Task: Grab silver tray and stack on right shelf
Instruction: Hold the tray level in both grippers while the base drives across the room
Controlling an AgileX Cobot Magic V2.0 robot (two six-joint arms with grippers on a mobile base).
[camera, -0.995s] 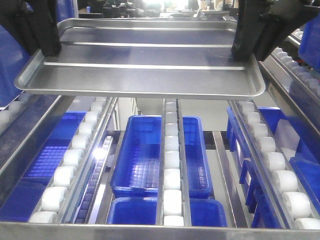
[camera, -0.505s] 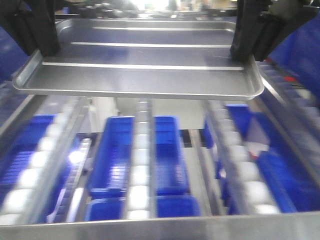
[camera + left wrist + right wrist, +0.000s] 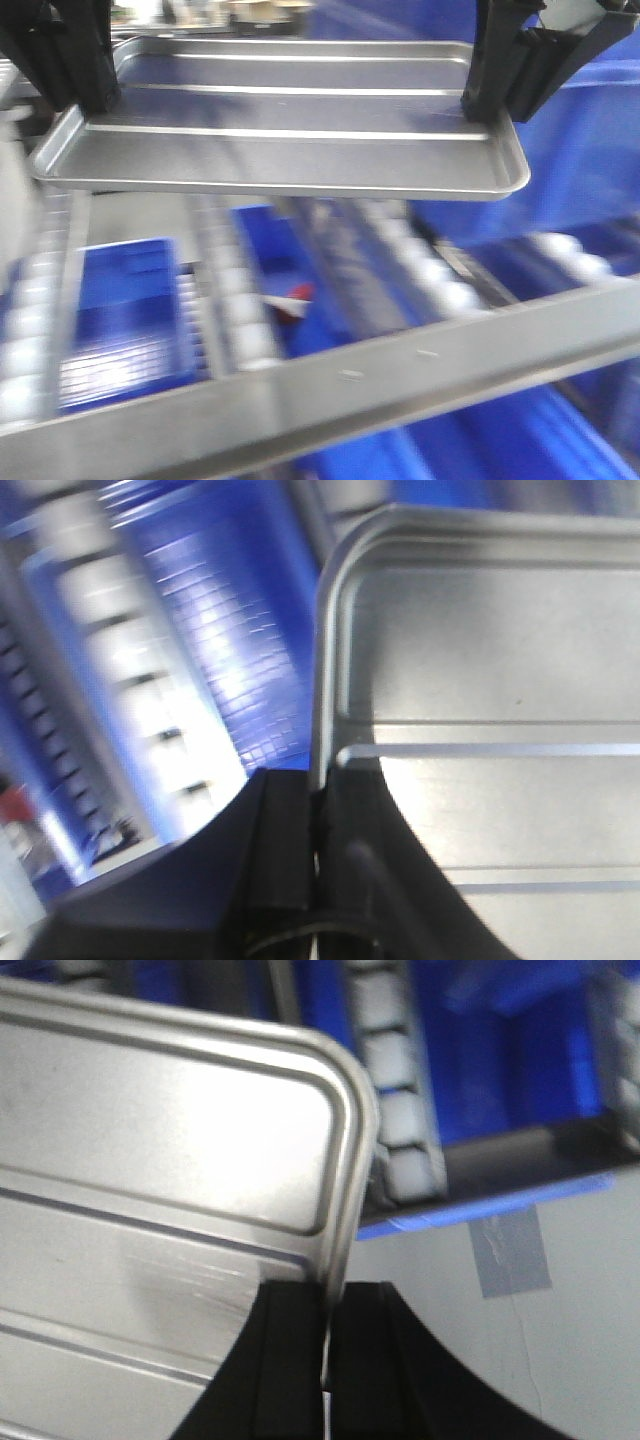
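Note:
The silver tray (image 3: 290,150) hangs level across the top of the front view, with two long ridges on its floor. My left gripper (image 3: 85,100) is shut on its left rim and my right gripper (image 3: 485,105) on its right rim. The left wrist view shows the black fingers of the left gripper (image 3: 318,800) pinching the rim of the tray (image 3: 480,680) near a rounded corner. In the right wrist view the right gripper (image 3: 328,1300) clamps the rim of the tray (image 3: 150,1140) the same way. A blurred steel rack lies below; I cannot tell whether it is the right shelf.
A broad flat steel bar (image 3: 400,375) slants across the lower front view. Behind it run rails of white rollers (image 3: 430,270) over blue bins (image 3: 125,300). A large dark-blue mass (image 3: 570,150) fills the right. Grey floor with a tape patch (image 3: 510,1250) lies beside the rack.
The rack, rollers and bins have swept left and blurred, and the front bar now slants higher across the view. The tray stays held the same way in both grippers.

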